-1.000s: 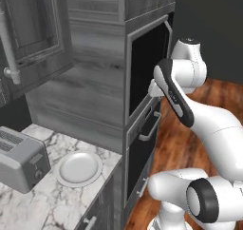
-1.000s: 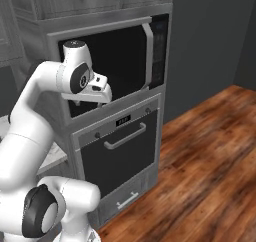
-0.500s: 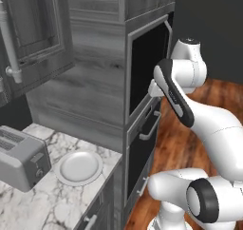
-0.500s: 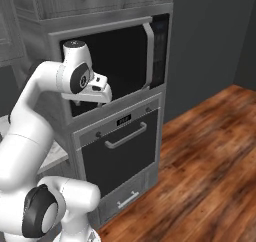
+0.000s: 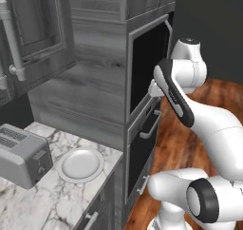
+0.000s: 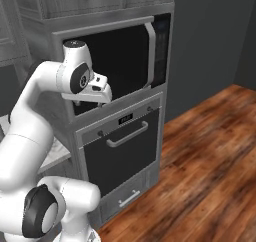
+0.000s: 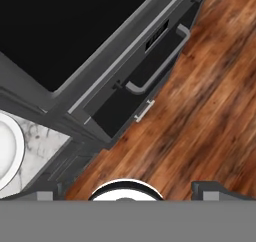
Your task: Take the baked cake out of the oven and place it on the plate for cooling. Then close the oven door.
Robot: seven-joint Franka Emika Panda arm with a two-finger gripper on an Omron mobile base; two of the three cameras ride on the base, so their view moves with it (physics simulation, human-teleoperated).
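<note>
Kitchen wall of grey cabinets, oven door (image 6: 123,153) shut.
Left base view: plate (image 5: 80,165) lies bare on the marble counter (image 5: 52,200) beside a toaster (image 5: 21,156) — arm raised by the black-glass unit (image 5: 144,65). Right base view: gripper (image 6: 100,92) hangs just above the oven (image 6: 122,136). Hand view: two finger tips (image 7: 210,190) set wide apart — nothing between them; handle (image 7: 157,61) below.

Lower left of the left base view: a marble counter (image 5: 57,203) bearing the plate (image 5: 80,165) beside a toaster (image 5: 21,155).
</note>
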